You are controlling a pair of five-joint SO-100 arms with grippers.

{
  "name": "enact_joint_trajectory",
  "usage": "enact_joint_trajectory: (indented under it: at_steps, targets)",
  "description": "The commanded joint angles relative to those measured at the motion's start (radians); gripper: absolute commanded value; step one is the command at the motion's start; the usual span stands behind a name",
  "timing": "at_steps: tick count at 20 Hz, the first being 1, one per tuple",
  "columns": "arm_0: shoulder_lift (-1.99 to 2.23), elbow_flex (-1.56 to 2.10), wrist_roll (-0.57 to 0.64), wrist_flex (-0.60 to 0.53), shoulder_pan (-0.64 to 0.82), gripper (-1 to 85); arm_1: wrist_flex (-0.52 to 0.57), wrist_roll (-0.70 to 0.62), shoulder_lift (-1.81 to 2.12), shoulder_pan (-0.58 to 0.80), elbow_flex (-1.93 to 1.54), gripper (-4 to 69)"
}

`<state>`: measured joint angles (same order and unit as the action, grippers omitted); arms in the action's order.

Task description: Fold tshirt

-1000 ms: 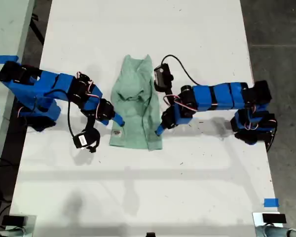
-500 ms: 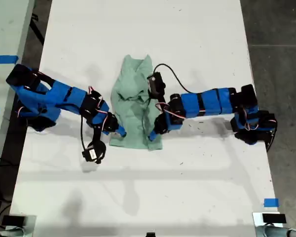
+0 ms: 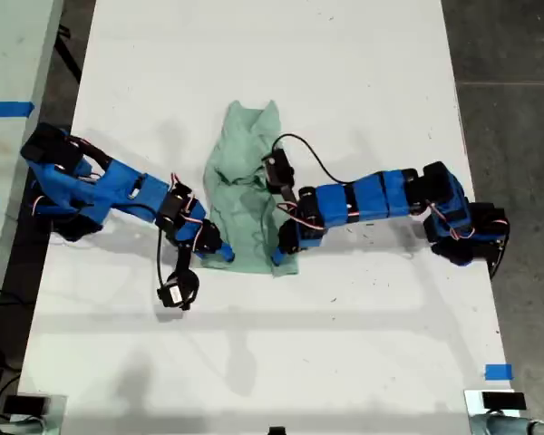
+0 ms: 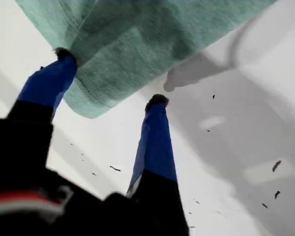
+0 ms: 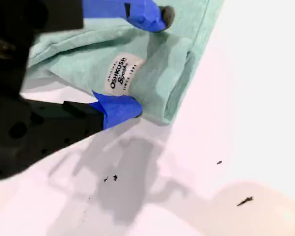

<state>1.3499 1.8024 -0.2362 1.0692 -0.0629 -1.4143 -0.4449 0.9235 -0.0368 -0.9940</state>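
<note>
The pale mint-green tshirt [image 3: 245, 195] lies bunched into a narrow strip in the middle of the white table [image 3: 344, 72]. My first gripper [image 3: 278, 257] reaches in from the exterior view's right to the hem corner nearest it. It is open [image 4: 110, 76], with one fingertip [image 4: 61, 54] against the tshirt [image 4: 137, 44] and the other on the table beside it. My second gripper [image 3: 220, 255] comes from the exterior view's left. It is open [image 5: 150, 61] astride the tshirt [image 5: 187, 44] corner that bears a white label [image 5: 120, 73].
Blue tape marks [image 3: 499, 372] sit near the table's edge at the exterior view's lower right, and another [image 3: 4, 109] lies on the neighbouring surface at its left. Black cables [image 3: 313, 159] loop from the arms. Dark floor [image 3: 517, 91] borders the table on the exterior view's right.
Both arms have stretched toward the tshirt's hem and come closer together, and each gripper now sits at a hem corner. The hem edge has stayed where it was.
</note>
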Motion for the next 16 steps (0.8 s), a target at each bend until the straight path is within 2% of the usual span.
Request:
enact_joint_trajectory:
  at_steps: [1,2,5,6,7,8,9,13,16]
  targets:
    - [-0.021,0.000,0.018,-0.066,-0.015,22.4,0.026,0.011,-0.017,0.017,0.077,30.6]
    - [-0.040,0.021,0.028,-0.110,-0.014,21.1,0.029,0.009,-0.034,0.015,0.081,29.6]
    - [-0.046,0.037,0.057,-0.140,-0.015,19.8,0.029,0.012,-0.069,0.005,0.083,25.8]
    - [-0.046,0.044,0.071,-0.156,-0.023,17.8,0.029,0.014,-0.072,0.000,0.083,17.0]
    - [-0.046,0.046,0.095,-0.172,-0.025,12.1,0.031,0.017,-0.074,-0.003,0.084,5.2]
    - [-0.048,0.049,0.106,-0.189,-0.025,6.3,0.031,0.015,-0.074,-0.008,0.084,-1.3]
    - [-0.048,0.044,0.100,-0.187,-0.028,0.1,0.032,0.009,-0.074,-0.014,0.089,-1.2]
    - [-0.043,-0.097,0.092,-0.002,-0.060,0.1,0.006,0.017,-0.049,-0.048,0.109,-1.2]
    - [-0.043,-0.227,0.098,0.091,-0.104,0.1,-0.060,0.018,0.002,-0.081,0.155,-1.2]
